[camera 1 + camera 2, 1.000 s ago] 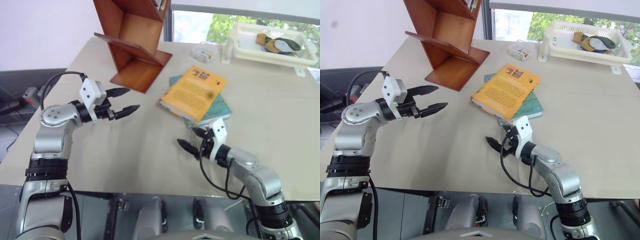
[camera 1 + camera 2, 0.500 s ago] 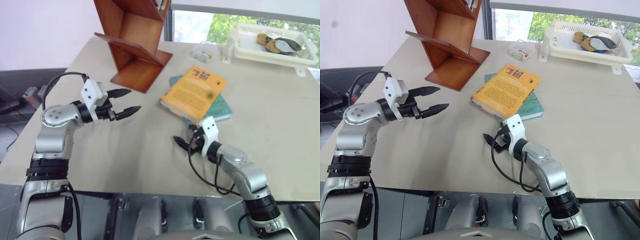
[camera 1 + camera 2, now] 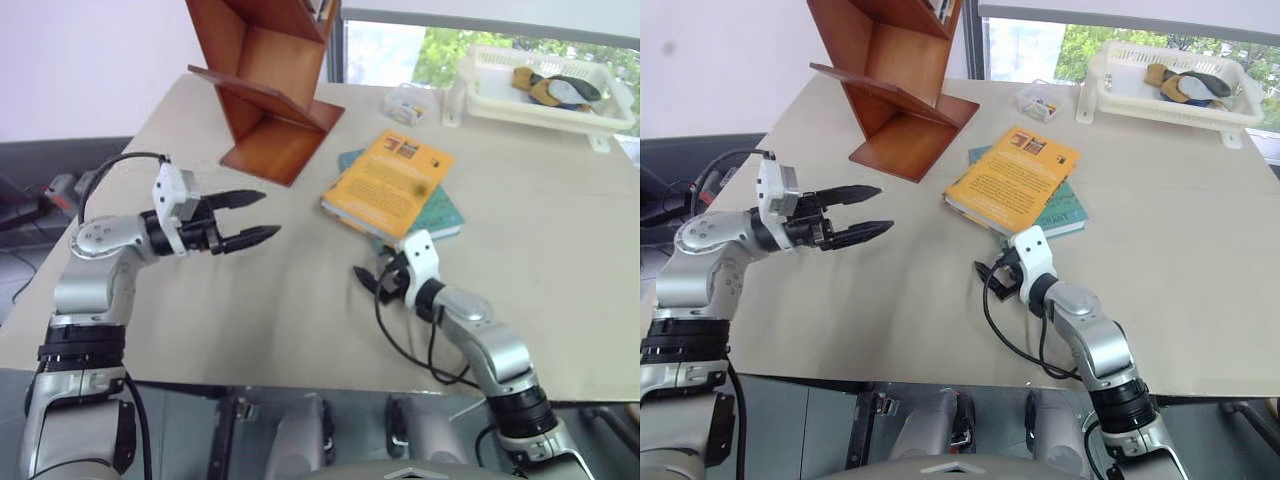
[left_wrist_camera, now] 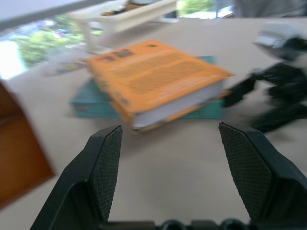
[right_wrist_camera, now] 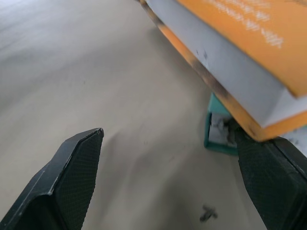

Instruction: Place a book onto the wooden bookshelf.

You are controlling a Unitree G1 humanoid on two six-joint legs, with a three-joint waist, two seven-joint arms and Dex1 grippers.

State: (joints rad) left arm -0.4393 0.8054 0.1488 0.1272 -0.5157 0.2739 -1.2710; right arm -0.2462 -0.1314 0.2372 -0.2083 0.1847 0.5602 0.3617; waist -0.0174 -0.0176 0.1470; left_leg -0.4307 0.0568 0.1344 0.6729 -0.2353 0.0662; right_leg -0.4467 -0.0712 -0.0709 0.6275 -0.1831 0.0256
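Bench (image 3: pixel 560 230): beige, spanning most of the frame. Bookshelf (image 3: pixel 265 85): reddish-brown zigzag boards, upper left, standing on the bench. Basket (image 3: pixel 540 90): white, upper right. Book (image 3: pixel 388 187): orange, centre, lying flat atop a teal book (image 3: pixel 440 215). Left end effector (image 3: pixel 245 218): left of centre, above the bench, fingers apart, empty. Right end effector (image 3: pixel 378 276): just below the book's near corner, fingers apart, empty.

Head stereo overhead; wrist cams close.
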